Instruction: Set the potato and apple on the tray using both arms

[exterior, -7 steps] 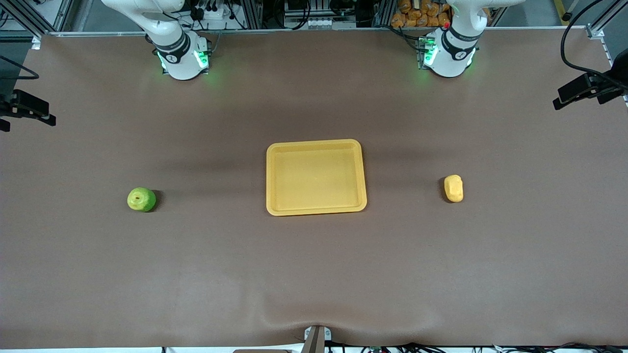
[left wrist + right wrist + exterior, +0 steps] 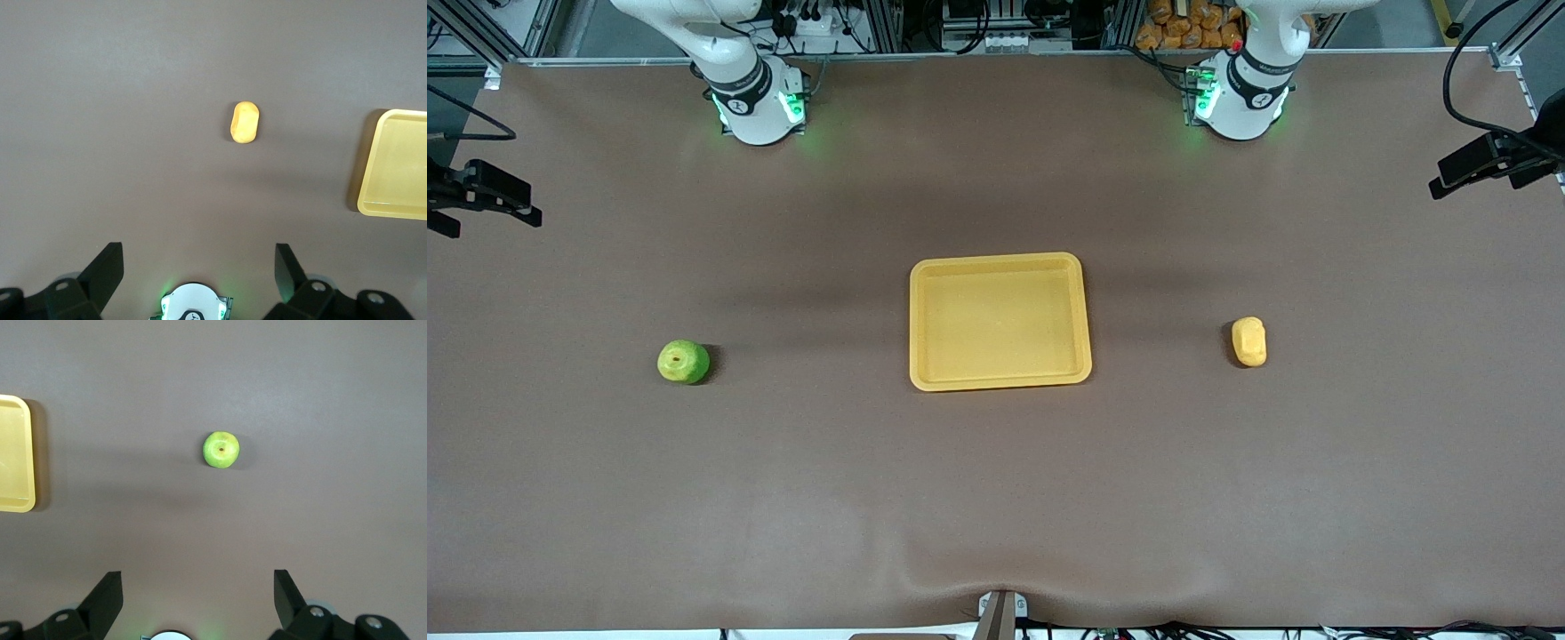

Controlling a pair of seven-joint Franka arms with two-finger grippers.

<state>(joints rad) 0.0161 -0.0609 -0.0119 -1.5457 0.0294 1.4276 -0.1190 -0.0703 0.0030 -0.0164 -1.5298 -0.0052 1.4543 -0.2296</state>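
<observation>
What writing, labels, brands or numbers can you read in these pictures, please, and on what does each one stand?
None can be read.
Small dark marks on the white arm bases: too small to read.
The tray, apple, potato and brown table: no text on them.
The left claw and right claw: no markings visible.

The scene is being filled almost wholly by a bench (image 2: 996, 498) covered in a matte brown sheet, which is being rippled slightly at the edge nearest the front camera, where a small metal bracket (image 2: 1000, 612) is being shown. Along the farthest edge, an aluminium frame (image 2: 925, 55) is being crowded with cables and equipment (image 2: 996, 22), and a heap of orange objects (image 2: 1183, 25) is being kept there. Soft shadow bands are being cast across the middle by even overhead light.
</observation>
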